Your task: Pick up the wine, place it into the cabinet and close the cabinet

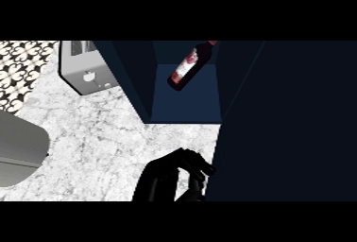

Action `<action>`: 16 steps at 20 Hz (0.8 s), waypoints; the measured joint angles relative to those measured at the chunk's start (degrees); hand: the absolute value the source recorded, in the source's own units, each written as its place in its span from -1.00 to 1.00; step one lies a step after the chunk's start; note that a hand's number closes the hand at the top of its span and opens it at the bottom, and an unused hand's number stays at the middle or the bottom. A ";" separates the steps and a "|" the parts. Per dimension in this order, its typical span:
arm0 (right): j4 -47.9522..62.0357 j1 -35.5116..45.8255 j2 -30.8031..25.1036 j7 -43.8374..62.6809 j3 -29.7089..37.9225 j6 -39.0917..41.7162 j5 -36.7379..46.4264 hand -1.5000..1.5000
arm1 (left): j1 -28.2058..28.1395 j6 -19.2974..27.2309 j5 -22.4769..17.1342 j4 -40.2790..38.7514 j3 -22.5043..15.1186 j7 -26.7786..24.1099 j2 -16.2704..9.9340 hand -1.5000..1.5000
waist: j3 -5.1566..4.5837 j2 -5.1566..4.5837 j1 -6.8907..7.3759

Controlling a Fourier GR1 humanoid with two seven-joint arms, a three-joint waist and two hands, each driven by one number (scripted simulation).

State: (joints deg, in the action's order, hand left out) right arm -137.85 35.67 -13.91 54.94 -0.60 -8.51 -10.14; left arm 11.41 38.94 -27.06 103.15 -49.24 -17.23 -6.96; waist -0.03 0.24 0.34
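Nearest to the camera, at the lower middle of the head view, one black hand (174, 177) comes up from the bottom edge. Which arm it belongs to I cannot say for sure; it stands a little left of the middle of the view. Its fingers (199, 169) are curled inward and point to the right, toward the edge of the dark cabinet door (286, 123). They seem to touch or nearly touch this edge, but I cannot tell if they really hold it or only lie against it. No second hand shows in this view.

Under the hand is the table (105, 137), with a white and grey marble top. It fills the left and middle part of the view.

Behind the hand the cabinet (185, 101) stands on the table, dark blue, and its inside is open toward the camera. The door is a big, very dark panel and takes almost the whole right side of the view.

The wine bottle (188, 66) is inside the cabinet, in the back part. It is tilted, with the neck up to the right and the bottom down to the left. It has a light label with red marks.

Left of the cabinet a silver toaster (83, 71) stands on the table. At the left edge there is a grey rounded object (21, 146), cut by the border. In the upper left corner a black and white patterned tile floor (24, 61) shows.
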 measured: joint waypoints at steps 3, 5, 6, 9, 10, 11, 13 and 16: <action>-0.11 -0.62 0.39 -0.07 -1.20 0.17 -0.01 1.00 | -4.41 -2.68 -0.12 5.28 -0.44 -0.16 -4.32 1.00 | 0.01 -0.03 -0.02; 0.15 -0.57 0.57 -0.16 -2.29 1.22 -0.98 1.00 | -7.69 -4.88 -0.60 7.83 -0.42 -1.77 -7.29 1.00 | 0.02 -0.04 0.13; 0.07 -0.84 0.36 -0.41 -2.79 2.15 -1.29 1.00 | -9.05 -6.08 -1.00 9.00 -0.16 -2.29 -8.88 1.00 | 0.05 -0.05 0.13; -0.04 -0.14 0.48 -0.85 -5.62 3.87 -1.52 1.00 | -12.45 -10.07 -3.27 13.73 2.34 -2.59 -14.73 1.00 | 0.04 -0.03 0.28; -0.09 -0.22 1.20 -0.89 -6.66 3.99 -1.66 1.00 | -13.57 -11.13 -3.82 14.76 2.84 -2.82 -16.07 1.00 | 0.03 -0.02 0.28; -0.09 -0.11 2.20 -0.83 -7.92 3.95 -1.78 1.00 | -14.39 -12.40 -4.83 15.71 3.98 -3.06 -17.39 1.00 | 0.01 -0.02 0.32; 0.17 0.57 3.97 0.23 -10.12 3.68 -2.36 1.00 | -16.51 -14.53 -6.00 17.26 5.51 -4.02 -19.94 1.00 | 0.01 -0.01 0.53; 0.27 0.66 6.83 1.49 -14.69 2.72 -2.48 1.00 | -20.24 -18.45 -9.01 19.89 9.18 -6.08 -23.80 1.00 | 0.13 -0.14 0.70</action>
State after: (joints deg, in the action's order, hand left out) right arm -137.57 36.34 -7.08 56.43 -15.29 -5.79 -12.62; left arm -8.83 20.49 -36.08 123.04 -40.06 -23.31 -30.76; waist 0.10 0.10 1.04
